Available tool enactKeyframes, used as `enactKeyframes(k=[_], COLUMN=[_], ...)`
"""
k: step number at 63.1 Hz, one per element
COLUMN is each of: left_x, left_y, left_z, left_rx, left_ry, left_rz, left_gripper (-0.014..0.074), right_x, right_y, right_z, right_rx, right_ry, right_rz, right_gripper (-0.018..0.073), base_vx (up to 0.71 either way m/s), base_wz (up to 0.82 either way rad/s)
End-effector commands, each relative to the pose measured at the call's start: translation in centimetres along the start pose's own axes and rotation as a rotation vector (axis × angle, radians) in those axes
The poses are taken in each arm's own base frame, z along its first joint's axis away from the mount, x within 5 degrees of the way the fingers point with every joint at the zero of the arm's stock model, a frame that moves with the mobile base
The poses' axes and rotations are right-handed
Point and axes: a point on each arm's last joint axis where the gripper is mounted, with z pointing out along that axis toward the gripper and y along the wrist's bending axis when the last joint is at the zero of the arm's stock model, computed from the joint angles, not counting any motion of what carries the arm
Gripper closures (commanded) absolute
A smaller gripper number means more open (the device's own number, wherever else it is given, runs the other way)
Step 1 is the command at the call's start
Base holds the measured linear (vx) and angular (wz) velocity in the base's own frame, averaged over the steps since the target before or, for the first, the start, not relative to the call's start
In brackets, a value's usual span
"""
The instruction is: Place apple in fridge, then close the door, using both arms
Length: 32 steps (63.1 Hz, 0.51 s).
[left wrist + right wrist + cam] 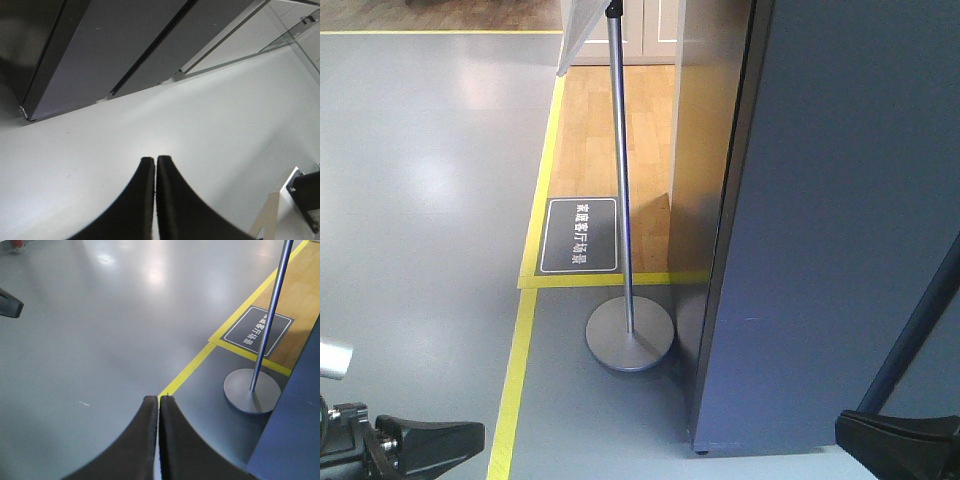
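The apple is not in any view. The fridge [840, 230] is a tall dark grey block filling the right of the front view; I see only its flat outer panels, no white inside. It shows in the left wrist view [100, 55] as dark grey panels split by a dark seam, and in the right wrist view [300, 430] as a grey-blue edge. I cannot tell which panel is the door. My left gripper [156, 161] is shut and empty above pale floor. My right gripper [158, 399] is shut and empty above grey floor, left of the fridge.
A metal pole on a round base [628, 335] stands just left of the fridge and also shows in the right wrist view [251, 390]. Yellow floor tape [515, 380] and a dark floor sign [579, 236] lie nearby. Parts of my arms show at bottom left [420, 440] and bottom right [900, 440].
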Motion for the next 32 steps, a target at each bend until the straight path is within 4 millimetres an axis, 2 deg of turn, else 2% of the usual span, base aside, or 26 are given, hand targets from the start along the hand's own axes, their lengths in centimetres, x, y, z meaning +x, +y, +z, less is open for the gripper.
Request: enactKeyframes(k=[1, 23, 32], left_x=[-0.9, -0.8, -2.5], left_y=[-0.9, -2.9, -3.4], left_z=[-0.3, -0.6, -1.0], left_rx=[0.063, 0.290, 0.385], left_ry=[-0.056, -0.036, -0.177], left_rz=[-0.030, -0.095, -0.354], left_gripper=[0.0604, 0.0604, 0.0604], right_x=[-1.1, -1.1, -1.1], right_y=[-0.1, -0.1, -0.1], right_z=[-0.3, -0.3, -0.3], right_rx=[0.012, 0.012, 0.012], right_ry=[-0.062, -0.062, -0.062], right_rz=[0.016, 0.016, 0.016], right_gripper=[0.0563, 0.0563, 0.0563], base_vx=[0.00, 0.00, 0.00], base_wz=[0.00, 0.00, 0.00])
